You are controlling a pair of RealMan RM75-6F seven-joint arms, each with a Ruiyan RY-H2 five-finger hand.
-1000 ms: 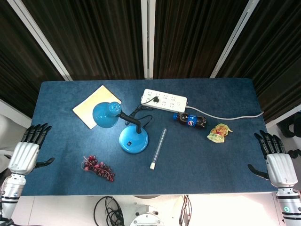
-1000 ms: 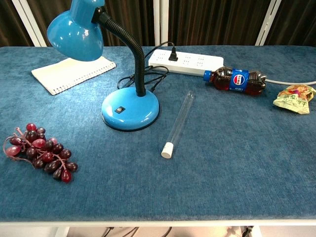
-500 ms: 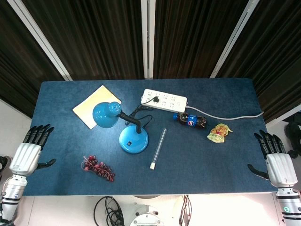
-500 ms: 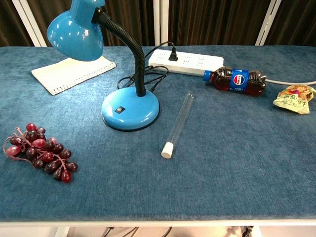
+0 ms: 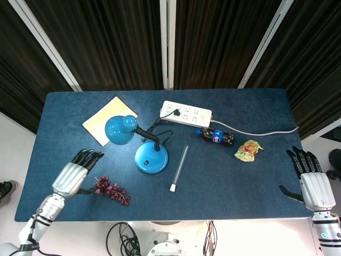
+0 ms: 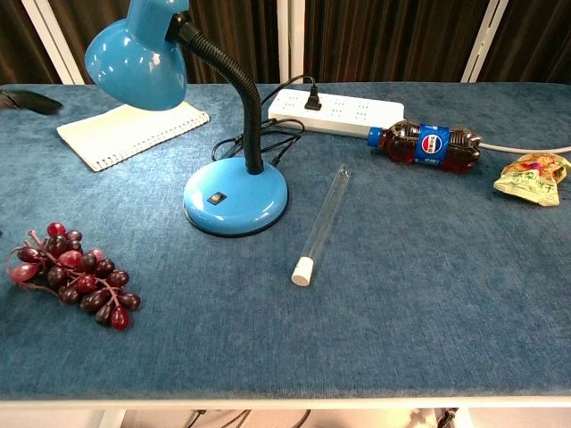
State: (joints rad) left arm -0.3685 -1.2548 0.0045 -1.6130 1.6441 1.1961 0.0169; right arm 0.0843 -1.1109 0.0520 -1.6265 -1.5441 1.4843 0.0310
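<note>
Dark slatted panels with white uprights back a bench [image 5: 256, 112] covered in blue, short-pile fabric.

Left hand [image 5: 71, 175]: extended over the bench's near-left area, palm down, fingers straight and slightly spread, holding nothing. Its thumb side lies just beside the bunch of grapes [image 5: 111, 190]; whether it touches the bunch cannot be told. The forearm runs back off the near-left corner.

Right hand [image 5: 310, 178]: positioned off the bench's right edge, fingers straight and apart, thumb out to the side, empty. The nearest item is the snack packet [image 5: 248, 150], well apart from it.

View differences: the head view shows both hands. The chest view shows only a dark fingertip-like shape at its far left edge, too small to identify. That view does show the grapes [image 6: 70, 273] as a cluster of dark red, glossy berries on thin stems.

Surrounding items: a glossy blue desk lamp [image 5: 151, 157] with round base and black flexible neck; a spiral notebook [image 5: 102, 120] partly under its shade; a clear glass tube [image 5: 179, 168] with white stopper; a white power strip [image 5: 186, 113]; a cola bottle [image 5: 215, 136] lying on its side.
</note>
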